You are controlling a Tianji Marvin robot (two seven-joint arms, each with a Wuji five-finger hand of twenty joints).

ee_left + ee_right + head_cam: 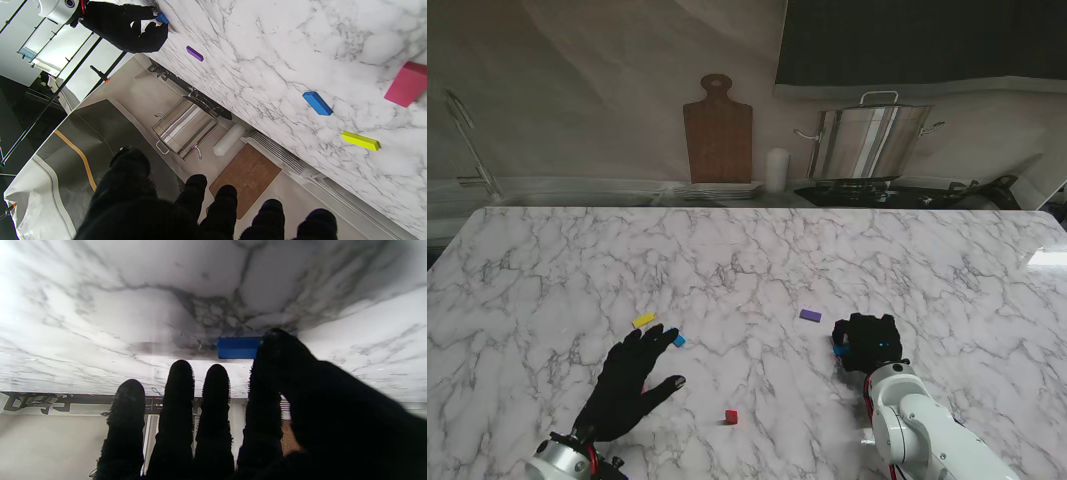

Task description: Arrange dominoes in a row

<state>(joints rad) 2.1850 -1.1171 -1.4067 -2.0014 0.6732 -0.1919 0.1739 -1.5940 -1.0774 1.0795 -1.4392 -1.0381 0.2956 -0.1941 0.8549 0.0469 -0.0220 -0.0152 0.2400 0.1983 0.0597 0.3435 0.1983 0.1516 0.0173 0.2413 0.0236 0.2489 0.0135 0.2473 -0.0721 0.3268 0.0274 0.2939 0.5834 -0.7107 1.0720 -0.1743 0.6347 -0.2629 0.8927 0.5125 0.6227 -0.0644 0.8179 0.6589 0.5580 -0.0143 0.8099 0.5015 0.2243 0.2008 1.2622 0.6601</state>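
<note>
My left hand (pixel 632 385) hovers flat with its fingers spread, holding nothing. Just beyond its fingertips lie a yellow domino (pixel 644 320) and a blue domino (pixel 678 340). A red domino (pixel 731 416) sits to its right, nearer to me. The left wrist view shows the same blue domino (pixel 317 103) and yellow domino (pixel 360 140), and a different red domino (pixel 406 84) under my left hand. A purple domino (pixel 810 315) lies left of my right hand (pixel 870 343). A second blue domino (pixel 237 347) lies on the marble; the right thumb (pixel 277 343) and index finger pinch its end, while the other fingers stay straight and off it.
The marble table (pixel 747 250) spreads wide around the dominoes. Behind its far edge stand a wooden cutting board (pixel 718 130), a white cylinder (pixel 776 170) and a steel pot (pixel 867 140).
</note>
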